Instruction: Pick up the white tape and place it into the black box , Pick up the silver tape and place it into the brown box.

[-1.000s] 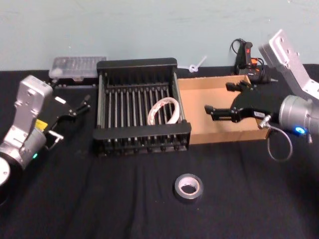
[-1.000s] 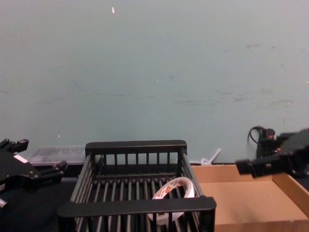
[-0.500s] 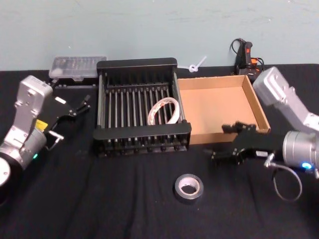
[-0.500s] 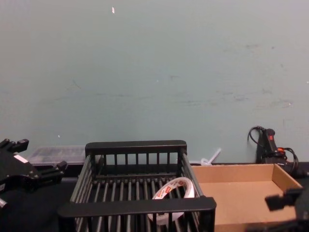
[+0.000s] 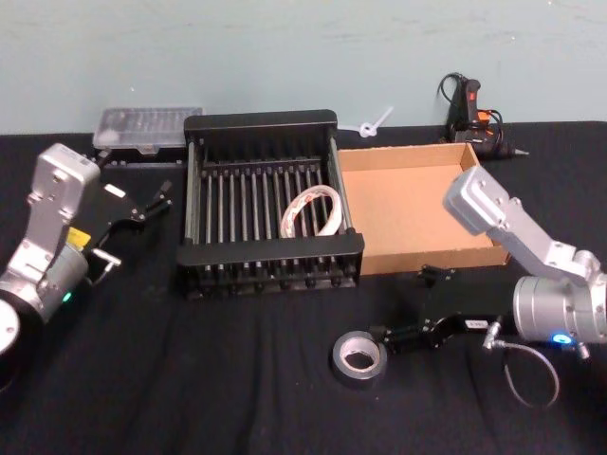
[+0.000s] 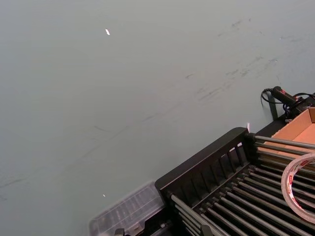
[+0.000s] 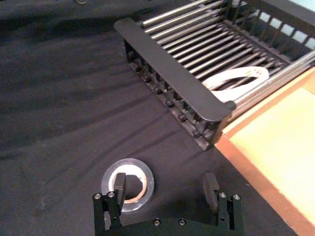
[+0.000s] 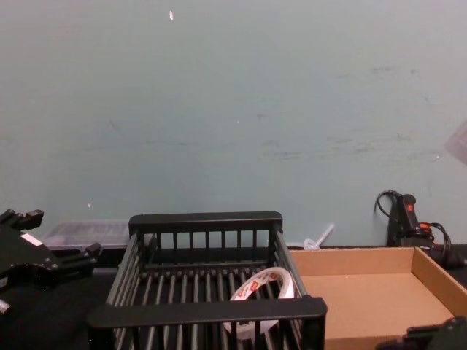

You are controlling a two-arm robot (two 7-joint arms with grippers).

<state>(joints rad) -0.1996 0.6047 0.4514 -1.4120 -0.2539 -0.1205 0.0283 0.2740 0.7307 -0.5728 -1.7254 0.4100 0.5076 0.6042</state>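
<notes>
The white tape [image 5: 313, 210] leans on the slats inside the black box [image 5: 261, 121], toward its right wall. It shows there too in the chest view as the white tape [image 8: 263, 288] behind the black box's front rim [image 8: 206, 310]. To the right, the brown box [image 5: 408, 204] holds nothing. The silver tape [image 5: 358, 356] lies flat on the black cloth in front of both boxes. My right gripper [image 5: 408, 305] is low beside it and open. In the right wrist view one fingertip [image 7: 119, 184] overlaps the silver tape [image 7: 128, 191]. My left gripper [image 5: 133, 227] is parked open at the far left.
A clear plastic case [image 5: 147, 125] lies behind the black box at the back left. A black glue gun with cable [image 5: 469, 104] and a white plastic piece [image 5: 375, 123] sit at the back right. The wall stands close behind the table.
My right gripper has come from over the brown box, down and toward the table's front, and now sits low beside the silver tape. The left arm and both tapes have not moved.
</notes>
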